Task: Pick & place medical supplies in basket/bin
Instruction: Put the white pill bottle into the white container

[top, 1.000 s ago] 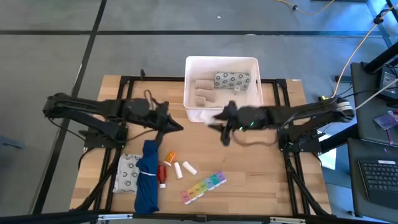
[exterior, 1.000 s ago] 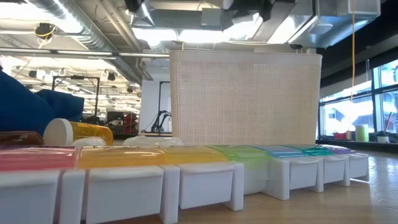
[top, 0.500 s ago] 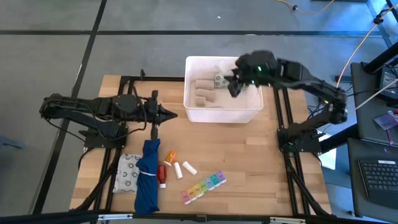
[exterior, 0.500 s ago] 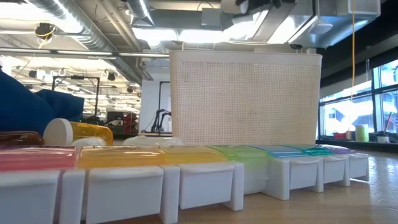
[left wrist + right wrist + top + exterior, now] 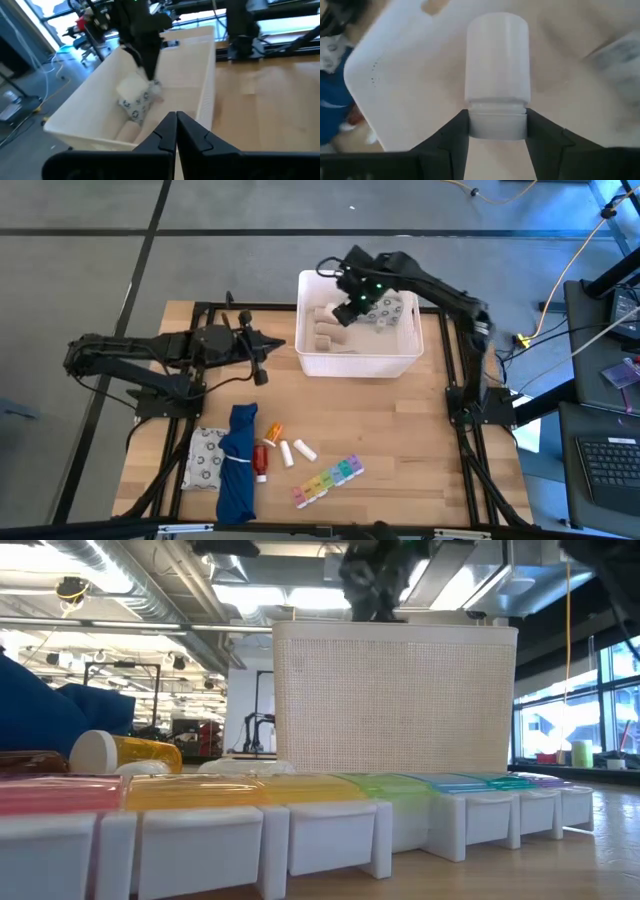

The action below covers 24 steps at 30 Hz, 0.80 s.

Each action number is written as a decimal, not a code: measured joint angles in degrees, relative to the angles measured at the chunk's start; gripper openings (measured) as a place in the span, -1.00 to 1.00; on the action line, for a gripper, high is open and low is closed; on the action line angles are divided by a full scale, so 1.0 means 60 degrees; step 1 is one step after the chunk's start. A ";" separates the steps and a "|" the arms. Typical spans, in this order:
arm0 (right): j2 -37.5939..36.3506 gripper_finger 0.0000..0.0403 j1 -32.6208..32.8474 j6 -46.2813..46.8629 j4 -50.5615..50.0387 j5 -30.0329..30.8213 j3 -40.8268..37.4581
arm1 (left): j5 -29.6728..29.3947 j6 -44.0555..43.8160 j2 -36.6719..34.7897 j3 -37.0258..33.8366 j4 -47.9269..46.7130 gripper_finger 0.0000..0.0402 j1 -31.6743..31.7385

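Observation:
My right gripper point(image 5: 345, 310) hangs over the white bin point(image 5: 357, 366), shut on a white pill bottle point(image 5: 497, 60). In the bin lie gauze rolls point(image 5: 325, 330) and a grey-patterned packet point(image 5: 386, 310). My left gripper point(image 5: 278, 343) is shut on nothing, above the table left of the bin. On the table's near part lie an orange pill bottle point(image 5: 272, 431), a red tube point(image 5: 262, 461), two small white items point(image 5: 294, 451), a rainbow pill organizer point(image 5: 327, 479) and another packet point(image 5: 206, 458). My right gripper pinches the white pill bottle's cap end point(image 5: 497, 125) between its two fingers. The bottle's body reaches on past the fingertips, along the fingers. The fingers slant down from above. The bottle is lifted clear, above the bin's inside.
A blue cloth bundle point(image 5: 238, 463) lies on the table's near left, over the packet's edge. In the low view the organizer point(image 5: 300, 815) fills the foreground, with the bin's wall point(image 5: 395, 700) behind it. Black frame rails run along both sides of the table.
My right gripper, still holding the bottle, has swung from in front of the bin's near wall toward the far edge, over the bin, then toward its left part, tipping downward. My left gripper has drawn toward the far edge and rolled, staying shut.

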 joint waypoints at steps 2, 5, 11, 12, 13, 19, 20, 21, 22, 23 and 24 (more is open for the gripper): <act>0.0469 -0.21 -0.0154 0.0017 -0.0369 -0.0514 0.0203 | 0.0016 0.0000 0.0000 0.0000 -0.0088 -0.99 0.0220; 0.1016 -0.21 -0.0338 0.0030 -0.0894 -0.0802 0.0380 | 0.0209 0.0000 0.0006 0.0000 -0.0135 -0.99 0.0540; 0.1831 -0.21 -0.0380 0.0014 -0.1599 -0.0863 0.0410 | 0.0886 -0.0003 0.0007 0.0000 -0.0137 -0.97 0.1077; 0.1961 -0.21 -0.0360 0.0024 -0.1569 -0.0860 0.0410 | 0.0955 -0.0001 0.0007 0.0000 -0.0137 -0.97 0.1148; 0.2097 -0.21 -0.0335 0.0029 -0.1536 -0.0859 0.0410 | 0.1033 0.0000 0.0007 0.0000 -0.0140 -0.98 0.1209; 0.2894 -0.21 -0.0098 0.0010 -0.1520 -0.0828 0.0413 | 0.1172 0.0000 0.0007 0.0000 -0.0228 -0.99 0.1420; 0.3004 -0.21 -0.0055 0.0010 -0.1527 -0.0800 0.0413 | 0.1175 0.0000 0.0007 0.0000 -0.0258 -0.99 0.1448; 0.3125 -0.21 -0.0033 0.0003 -0.1538 -0.0794 0.0413 | 0.1173 0.0000 0.0007 0.0000 -0.0299 -0.99 0.1467; 0.3248 -0.21 0.0001 0.0004 -0.1557 -0.0792 0.0413 | 0.1172 0.0000 0.0007 -0.0004 -0.0339 -0.98 0.1481; 0.3355 -0.21 0.0014 0.0006 -0.1589 -0.0785 0.0413 | 0.1172 0.0000 0.0007 -0.0004 -0.0368 -0.98 0.1488; 0.3463 -0.21 0.0037 0.0020 -0.1607 -0.0770 0.0413 | 0.1172 0.0000 0.0007 -0.0004 -0.0371 -0.97 0.1499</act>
